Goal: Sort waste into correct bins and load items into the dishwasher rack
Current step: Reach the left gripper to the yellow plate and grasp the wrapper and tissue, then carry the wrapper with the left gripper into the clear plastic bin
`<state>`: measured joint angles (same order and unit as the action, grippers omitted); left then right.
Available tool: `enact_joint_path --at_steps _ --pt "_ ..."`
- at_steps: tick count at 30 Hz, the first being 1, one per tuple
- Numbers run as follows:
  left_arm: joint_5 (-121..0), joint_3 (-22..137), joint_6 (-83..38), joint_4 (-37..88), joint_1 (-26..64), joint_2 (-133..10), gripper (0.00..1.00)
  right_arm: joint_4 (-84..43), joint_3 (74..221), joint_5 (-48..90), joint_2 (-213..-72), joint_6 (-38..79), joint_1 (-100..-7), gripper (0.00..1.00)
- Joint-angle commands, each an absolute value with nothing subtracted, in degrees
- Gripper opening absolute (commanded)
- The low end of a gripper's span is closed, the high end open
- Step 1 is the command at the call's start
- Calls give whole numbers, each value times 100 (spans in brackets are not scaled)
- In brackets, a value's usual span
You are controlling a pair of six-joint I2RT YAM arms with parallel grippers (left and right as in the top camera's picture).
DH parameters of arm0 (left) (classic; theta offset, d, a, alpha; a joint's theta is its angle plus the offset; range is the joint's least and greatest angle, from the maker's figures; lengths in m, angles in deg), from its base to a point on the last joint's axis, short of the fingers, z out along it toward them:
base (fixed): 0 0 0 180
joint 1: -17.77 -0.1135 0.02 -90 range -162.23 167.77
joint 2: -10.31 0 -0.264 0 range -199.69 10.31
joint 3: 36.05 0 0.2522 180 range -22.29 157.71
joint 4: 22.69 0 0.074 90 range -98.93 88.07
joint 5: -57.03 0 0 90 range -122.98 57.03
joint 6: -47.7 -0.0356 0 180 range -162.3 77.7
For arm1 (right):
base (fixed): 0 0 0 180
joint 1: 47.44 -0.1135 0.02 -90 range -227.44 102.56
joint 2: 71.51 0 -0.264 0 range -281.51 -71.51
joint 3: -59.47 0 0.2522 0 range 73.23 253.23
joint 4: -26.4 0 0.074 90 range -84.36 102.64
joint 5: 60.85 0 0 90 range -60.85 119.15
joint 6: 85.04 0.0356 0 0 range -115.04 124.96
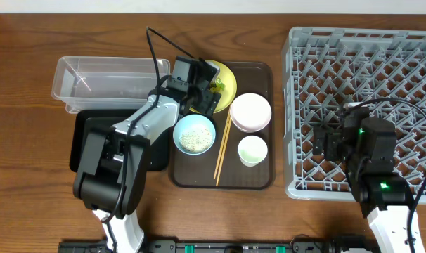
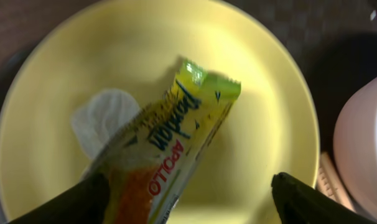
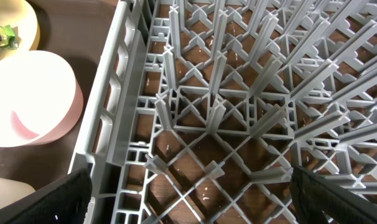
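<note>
Snack wrapper (image 2: 176, 143), just one, lies crinkled on the single yellow plate (image 2: 257, 124). I judge it light, soft and slippery, best pinched across its middle. My left gripper (image 2: 188, 202) straddles it, jaws spread wide. My right gripper (image 3: 191, 196) hangs over the one rack (image 3: 114, 93), jaws also apart, holding nothing.

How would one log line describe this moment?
left gripper: open, over wrapper on yellow plate | right gripper: open, over rack | wrapper: not yet gripped

Glossy crinkled wrapper (image 2: 170, 155); smooth yellow plate (image 2: 263, 106).
</note>
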<state>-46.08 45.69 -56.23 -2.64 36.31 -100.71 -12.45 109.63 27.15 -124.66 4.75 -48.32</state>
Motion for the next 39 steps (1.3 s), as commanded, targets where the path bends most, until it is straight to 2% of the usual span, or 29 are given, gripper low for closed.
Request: enact_joint_path --at_steps 1,4,10,21,23,28,30,39 --pt "-4538 4665 -5728 -201 3629 -10161 78 -1249 11082 2651 -12477 559 -4777 99" --pt "-4538 4657 -5726 -109 3629 -10161 63 -1249 11079 2649 -12477 559 -4777 99" --pt "-4538 4657 -5726 311 3629 -10161 47 -1251 11079 2649 -12477 559 -4777 99" --pt "-4536 4657 -5728 387 3629 -10161 43 -1279 11079 2649 -12477 559 -4777 99" --pt "-4538 4654 -5726 392 3629 -10161 37 -1286 11079 2649 -12477 559 -4777 99" --pt "-4536 4657 -5728 385 3629 -10161 13 -1288 11079 2649 -12477 559 -4777 99" --pt "-4536 4657 -5726 385 3629 -10161 9 -1288 11079 2649 -12477 561 -4777 99" --pt "-4536 4670 -5560 341 3627 -9857 6 -1290 11079 2651 -12477 559 -4777 99"
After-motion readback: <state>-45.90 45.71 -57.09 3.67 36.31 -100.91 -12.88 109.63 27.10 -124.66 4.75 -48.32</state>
